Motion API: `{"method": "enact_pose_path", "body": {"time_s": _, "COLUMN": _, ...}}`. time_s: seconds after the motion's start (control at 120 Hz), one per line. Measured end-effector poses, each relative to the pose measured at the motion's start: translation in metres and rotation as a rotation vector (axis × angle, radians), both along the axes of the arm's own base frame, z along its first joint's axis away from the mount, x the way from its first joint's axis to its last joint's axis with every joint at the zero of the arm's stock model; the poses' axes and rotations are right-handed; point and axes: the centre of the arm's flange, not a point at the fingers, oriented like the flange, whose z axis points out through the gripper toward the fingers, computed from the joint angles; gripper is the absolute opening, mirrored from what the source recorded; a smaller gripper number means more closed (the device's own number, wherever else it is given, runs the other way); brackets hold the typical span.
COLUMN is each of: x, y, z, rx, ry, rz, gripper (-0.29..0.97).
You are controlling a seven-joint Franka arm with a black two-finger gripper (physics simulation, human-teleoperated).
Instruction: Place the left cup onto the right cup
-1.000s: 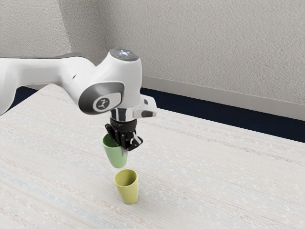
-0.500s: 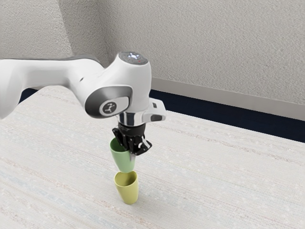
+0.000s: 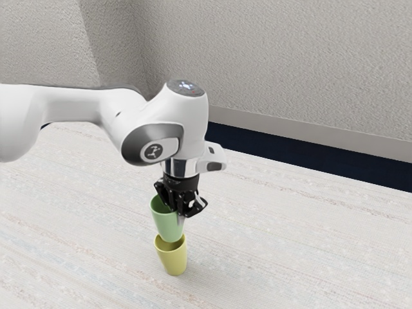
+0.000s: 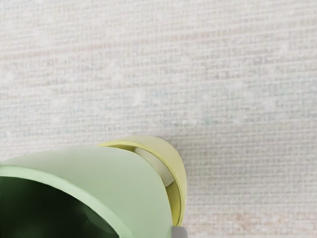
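Observation:
My black gripper (image 3: 178, 209) is shut on the rim of a light green cup (image 3: 165, 220), one finger inside it and one outside. The green cup hangs upright with its base dipping into the mouth of a yellow-green cup (image 3: 171, 253) that stands on the table. In the wrist view the green cup (image 4: 94, 183) looms large just under my hand, and the yellow-green cup's rim (image 4: 171, 158) peeks out from behind it.
The pale woven table (image 3: 309, 244) stretches wide around the two cups. A grey wall with a dark baseboard (image 3: 309, 151) runs behind the table's far edge.
My hand has carried the green cup toward the exterior view's right and down, from beside and above the yellow-green cup to directly over it, its base now entering that cup's mouth.

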Motion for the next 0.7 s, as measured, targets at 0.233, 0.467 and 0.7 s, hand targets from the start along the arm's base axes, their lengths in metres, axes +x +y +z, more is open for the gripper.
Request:
{"method": "enact_pose_path", "body": {"time_s": 0.233, "x": 0.003, "y": 0.0, "z": -0.008, "rx": -0.005, "ry": 0.008, "rz": 0.013, "gripper": -0.1}}
{"method": "enact_pose_path", "body": {"time_s": 0.467, "x": 0.005, "y": 0.003, "z": -0.015, "rx": -0.007, "ry": 0.017, "rz": 0.029, "gripper": -0.1}}
{"method": "enact_pose_path", "body": {"time_s": 0.7, "x": 0.006, "y": 0.006, "z": -0.017, "rx": -0.006, "ry": 0.019, "rz": 0.045, "gripper": -0.1}}
